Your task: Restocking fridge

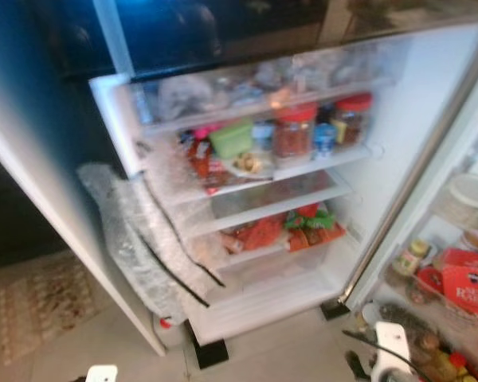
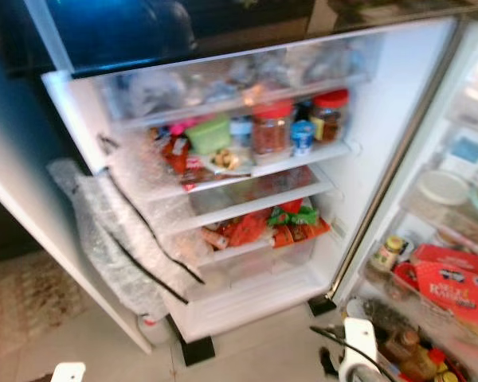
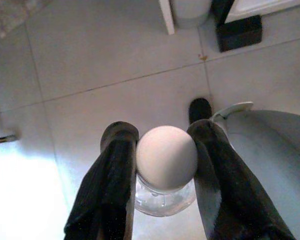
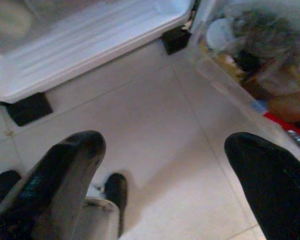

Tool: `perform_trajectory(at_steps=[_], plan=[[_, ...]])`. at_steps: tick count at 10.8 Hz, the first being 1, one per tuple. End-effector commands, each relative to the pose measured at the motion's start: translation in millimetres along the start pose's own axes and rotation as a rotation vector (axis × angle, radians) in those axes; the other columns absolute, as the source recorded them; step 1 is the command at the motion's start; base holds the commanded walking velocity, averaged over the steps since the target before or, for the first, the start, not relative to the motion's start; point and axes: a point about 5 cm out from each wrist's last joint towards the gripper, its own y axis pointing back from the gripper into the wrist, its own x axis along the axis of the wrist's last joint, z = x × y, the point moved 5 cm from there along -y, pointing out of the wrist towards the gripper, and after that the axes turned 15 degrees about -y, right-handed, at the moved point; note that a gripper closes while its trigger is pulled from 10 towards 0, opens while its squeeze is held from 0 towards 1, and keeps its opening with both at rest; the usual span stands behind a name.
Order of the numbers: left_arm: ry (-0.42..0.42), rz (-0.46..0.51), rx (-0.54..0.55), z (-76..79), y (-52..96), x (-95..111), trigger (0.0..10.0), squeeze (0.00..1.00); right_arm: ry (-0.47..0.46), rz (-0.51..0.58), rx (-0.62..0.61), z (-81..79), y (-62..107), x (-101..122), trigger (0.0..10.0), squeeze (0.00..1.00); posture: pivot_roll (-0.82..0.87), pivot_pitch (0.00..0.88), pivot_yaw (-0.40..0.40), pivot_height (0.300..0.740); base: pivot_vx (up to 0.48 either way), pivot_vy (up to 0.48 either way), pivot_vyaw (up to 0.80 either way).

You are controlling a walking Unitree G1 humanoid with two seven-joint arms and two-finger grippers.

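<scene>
Pale floor tiles (image 3: pixel 115 55) are spread beneath an open fridge whose door (image 1: pixel 247 183) is swung wide at the right of the head views, so that its shelves are laid bare for loading. On an upper shelf inside the fridge red-lidded jars (image 1: pixel 294 131) and a green tub (image 1: pixel 232 137) are stood upright in a row behind the shelf's low rail, presumably so that they are kept from tipping. Lower down, red and green packets (image 1: pixel 291 229) are lain flat on a fridge shelf. A crumpled sheet of bubble wrap (image 1: pixel 135 239) is draped over the fridge's left edge, with a dark strip, probably a seal, hanging loose across it. At the right edge of the frame the open fridge door (image 1: pixel 462 263) is seen, packed with a red box (image 1: pixel 470 282), a white lidded dish (image 1: pixel 472 191) and small jars. In the left wrist view the left gripper (image 3: pixel 166 159) is clamped on a clear bottle with a rounded white cap (image 3: pixel 166 156), one black finger pressed to each side of the cap; it is held low over the floor, evidently as the item to be stocked and not yet raised to a shelf. In the right wrist view the right gripper (image 4: pixel 170 155) is carried with its fingers (image 4: pixel 65 165) spread wide apart and nothing between them, above the tiles near the fridge's base, probably kept free to steady the door or shift items.
</scene>
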Motion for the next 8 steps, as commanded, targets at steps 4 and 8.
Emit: perform_trajectory(at_steps=[4,8], plan=[[-0.028,-0.015,0.006,-4.2,0.8,-4.7,10.0,0.0,-0.013,0.006,0.025,-7.7,-1.1,1.4,10.0,0.0,-0.02,0.0,0.03,0.74,0.0,-0.253,0.0],[-0.028,-0.01,0.005,-3.9,0.7,-3.8,10.0,0.0,0.022,-0.001,0.036,-8.6,-1.1,1.8,10.0,0.0,-0.02,0.0,0.027,0.74,0.0,-0.252,0.0]])
